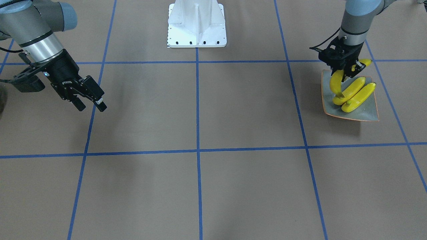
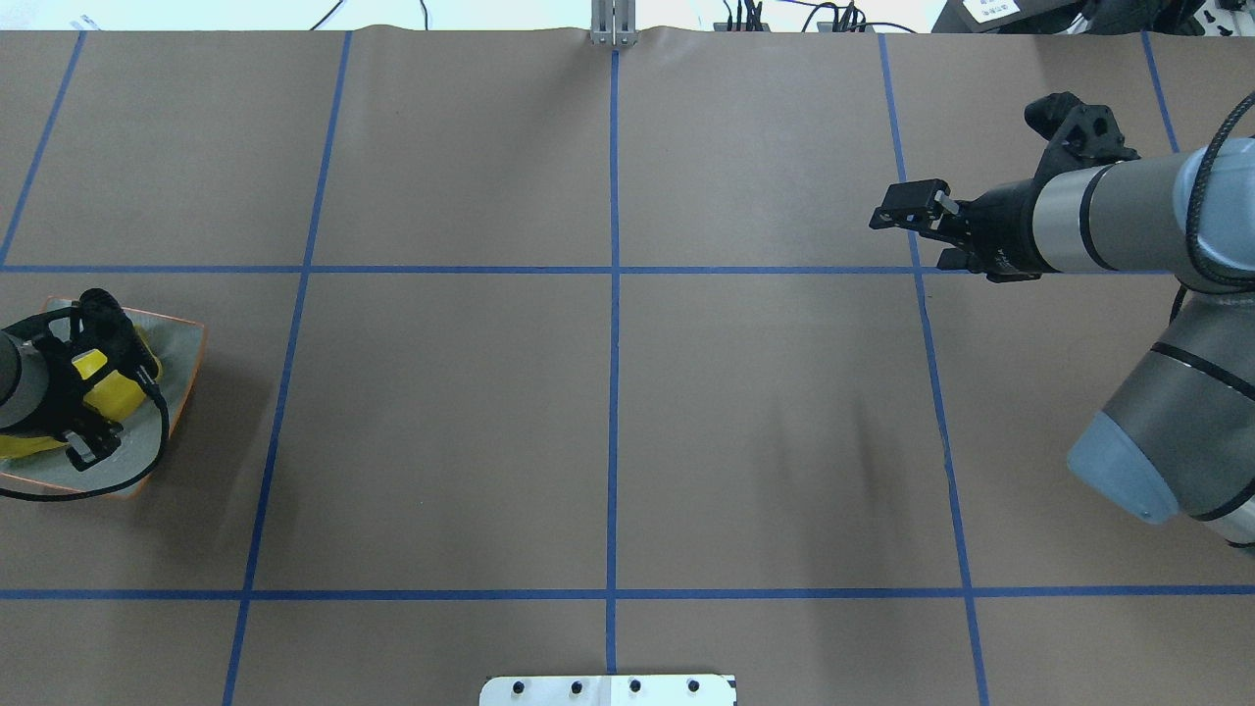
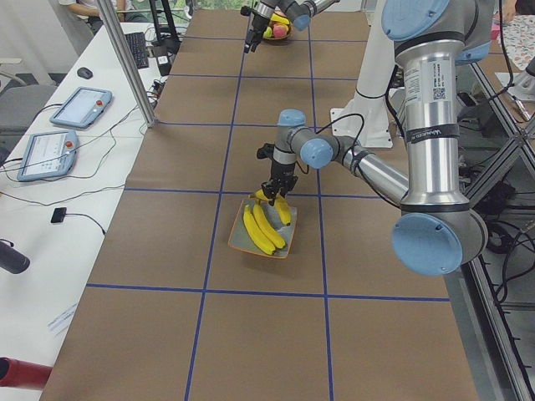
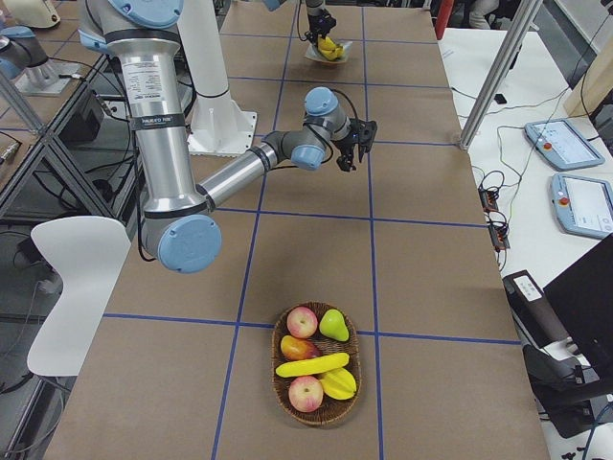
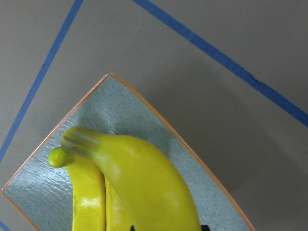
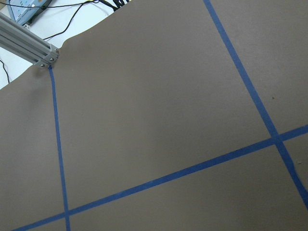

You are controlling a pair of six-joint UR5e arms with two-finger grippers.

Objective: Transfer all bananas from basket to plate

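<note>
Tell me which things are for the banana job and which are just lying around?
For the job: two bananas on the plate; one banana in the left hand; last banana in the basket.
Just lying about: apples, pear, tablets on the side table, the empty right hand.

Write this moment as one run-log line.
left gripper: shut on held banana, over plate | lying bananas: two on plate | basket: last banana inside | right gripper: open, above table
</note>
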